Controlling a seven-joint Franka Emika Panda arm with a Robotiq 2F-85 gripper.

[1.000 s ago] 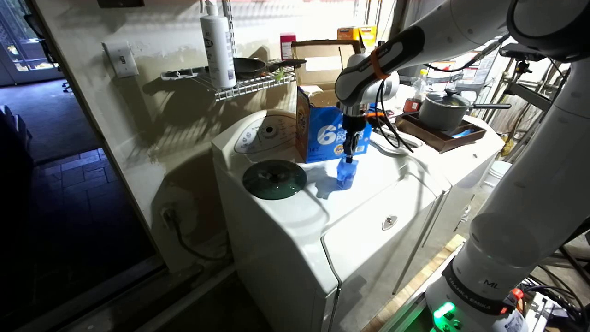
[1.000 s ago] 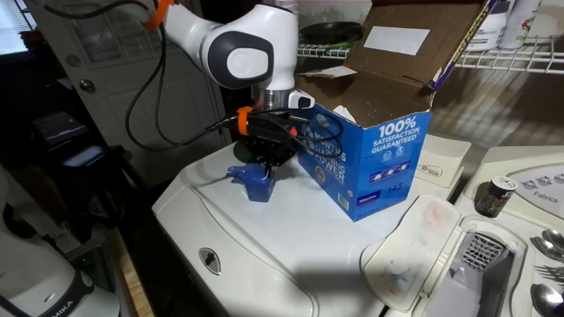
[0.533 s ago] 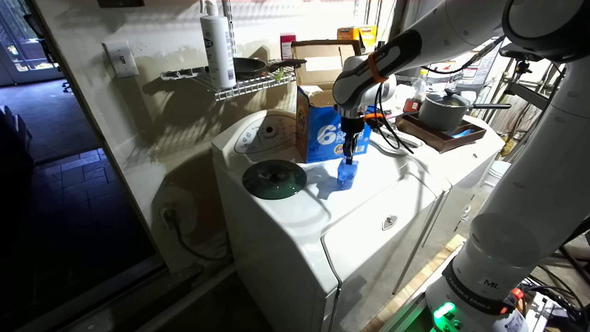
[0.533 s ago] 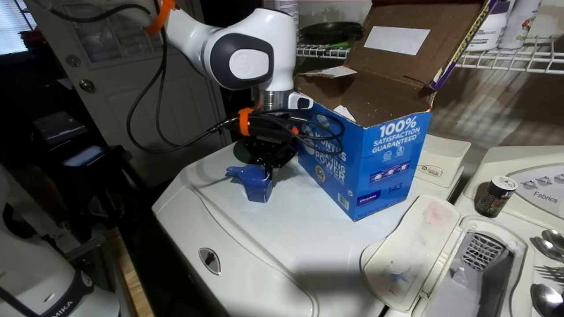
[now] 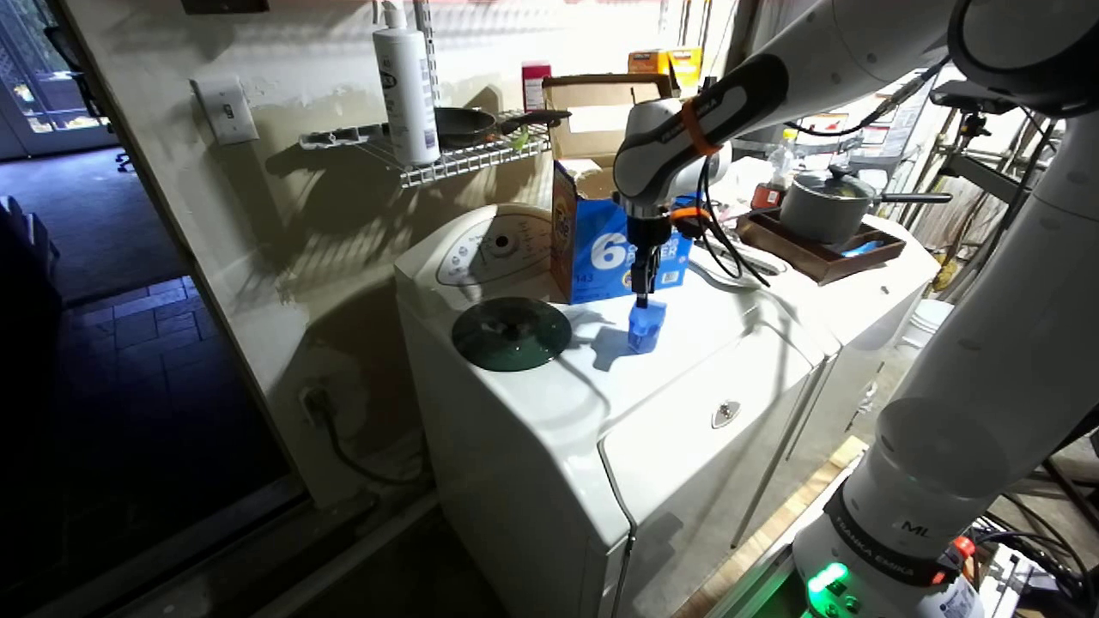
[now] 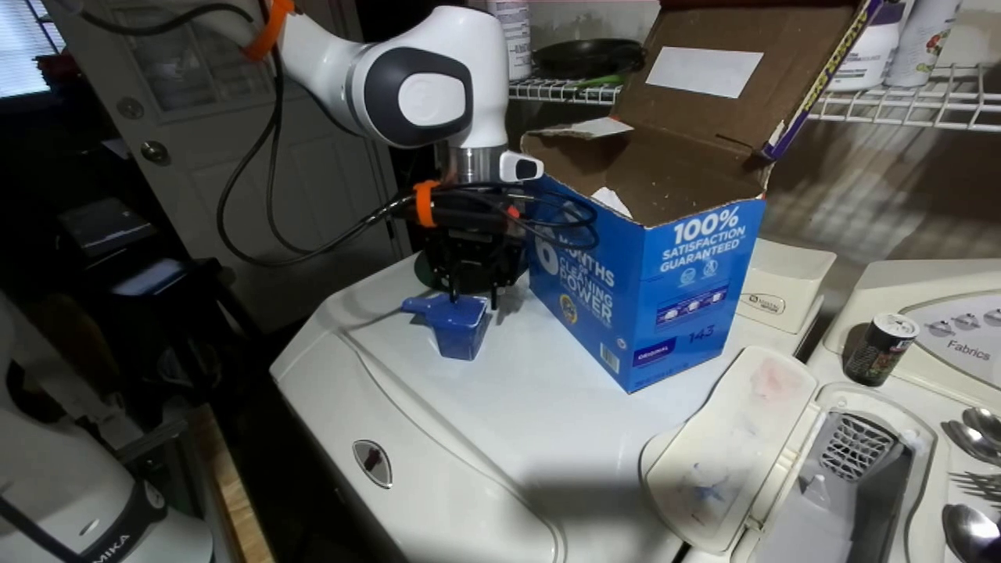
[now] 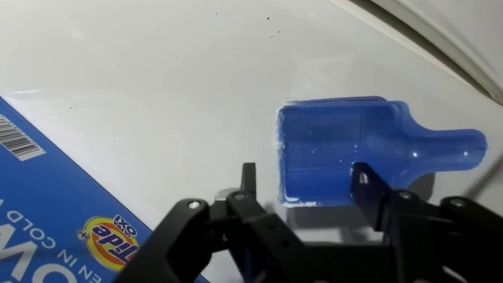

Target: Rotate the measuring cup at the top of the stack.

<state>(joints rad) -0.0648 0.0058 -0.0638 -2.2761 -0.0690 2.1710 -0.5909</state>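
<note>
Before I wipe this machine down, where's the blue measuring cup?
In an exterior view, the blue cup sits on the white machine, right of the green disc, in front of the blue box, under the gripper.

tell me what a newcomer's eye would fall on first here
Likely the blue box, standing open on a white machine. Next would be the open pincer, at the cup beside the box. The green disc on the same machine may catch the eye too.

Robot arm [image 5: 816, 64] bent, wrist [image 6: 475, 162] upright, jaws parted, pointing down
</note>
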